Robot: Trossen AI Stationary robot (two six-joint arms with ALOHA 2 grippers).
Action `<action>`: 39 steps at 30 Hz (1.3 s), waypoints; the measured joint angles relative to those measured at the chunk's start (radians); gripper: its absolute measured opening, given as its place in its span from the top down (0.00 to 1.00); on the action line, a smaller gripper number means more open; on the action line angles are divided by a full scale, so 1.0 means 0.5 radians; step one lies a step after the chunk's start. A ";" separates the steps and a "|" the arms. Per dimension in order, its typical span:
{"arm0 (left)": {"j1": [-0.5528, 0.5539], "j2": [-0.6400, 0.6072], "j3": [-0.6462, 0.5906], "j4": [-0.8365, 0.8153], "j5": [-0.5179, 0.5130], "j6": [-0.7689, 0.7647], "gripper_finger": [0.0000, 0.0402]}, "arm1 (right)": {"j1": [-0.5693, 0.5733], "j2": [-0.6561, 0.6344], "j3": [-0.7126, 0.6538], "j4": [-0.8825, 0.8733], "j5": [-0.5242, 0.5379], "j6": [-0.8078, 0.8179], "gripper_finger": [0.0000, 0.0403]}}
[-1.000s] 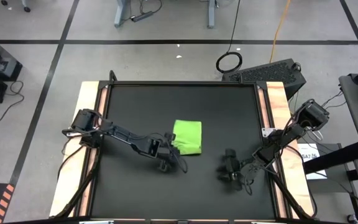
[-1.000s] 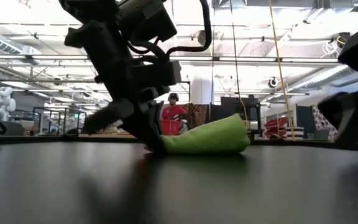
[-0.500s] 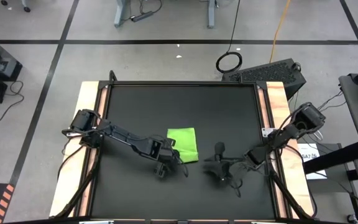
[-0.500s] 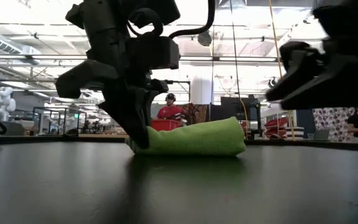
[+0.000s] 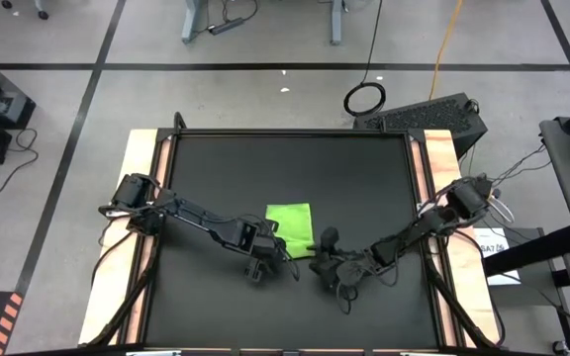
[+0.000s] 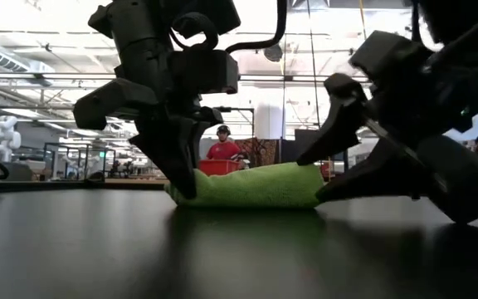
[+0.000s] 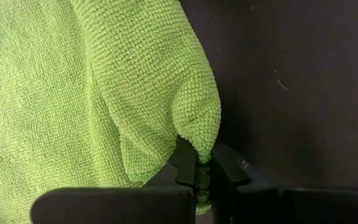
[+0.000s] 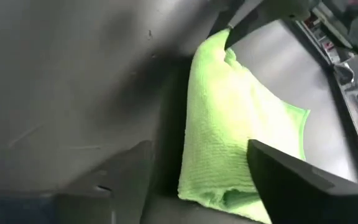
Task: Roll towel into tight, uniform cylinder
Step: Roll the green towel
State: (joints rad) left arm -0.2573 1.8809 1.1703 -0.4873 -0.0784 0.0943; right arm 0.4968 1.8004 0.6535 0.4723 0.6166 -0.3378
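The lime-green towel (image 5: 290,228) lies folded in a low, thick bundle at the middle of the black table; it also shows in the low view (image 6: 251,186). My left gripper (image 5: 271,251) is shut on its near left corner; it also shows in the low view (image 6: 186,184). My right gripper (image 5: 323,263) is open at the towel's near right end. In the low view (image 6: 314,176) one of its fingers is above that end and one is low beside it. In the right wrist view the towel (image 8: 229,137) lies between its two fingers. My left gripper pinches a folded corner of the towel (image 7: 199,148) between its two fingers, several layers thick. The fingers come from above, pointing down. The rest of the towel lies on the table. My right gripper stands around the towel's end (image 8: 222,193); I cannot tell whether it touches.
Bare black table (image 5: 295,168) lies around the towel, with pale wooden strips along its left (image 5: 137,198) and right (image 5: 441,158) edges. A person in red (image 6: 222,149) stands far behind the table.
My right gripper has gone toward the table's left and down, up to the towel's right end. My left gripper has drawn the towel's left end a little toward the near edge, and the bundle now lies lower and flatter.
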 joint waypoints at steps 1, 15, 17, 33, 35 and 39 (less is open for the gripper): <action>0.000 0.000 0.001 -0.004 0.000 -0.007 0.96 | -0.014 0.021 0.007 0.002 0.007 0.019 0.36; 0.000 -0.002 0.002 -0.009 0.044 -0.018 0.95 | -0.104 0.053 0.017 -0.096 0.005 0.122 0.46; -0.001 -0.004 0.003 -0.009 0.051 -0.008 0.95 | -0.122 0.053 0.017 -0.144 -0.010 0.153 0.48; -0.010 -0.005 0.004 0.022 0.059 0.089 0.95 | -0.363 0.056 -0.075 -0.111 -0.264 0.252 0.56; -0.010 -0.005 0.004 0.022 0.059 0.101 0.95 | -0.385 0.058 -0.087 -0.071 -0.322 0.253 0.61; -0.010 -0.005 0.004 0.046 0.096 0.139 0.95 | -0.443 0.061 -0.093 -0.056 -0.449 0.314 0.76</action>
State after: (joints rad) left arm -0.2623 1.8782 1.1725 -0.4644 -0.0302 0.1638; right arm 0.2752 1.8309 0.6067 0.4444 0.3921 -0.1807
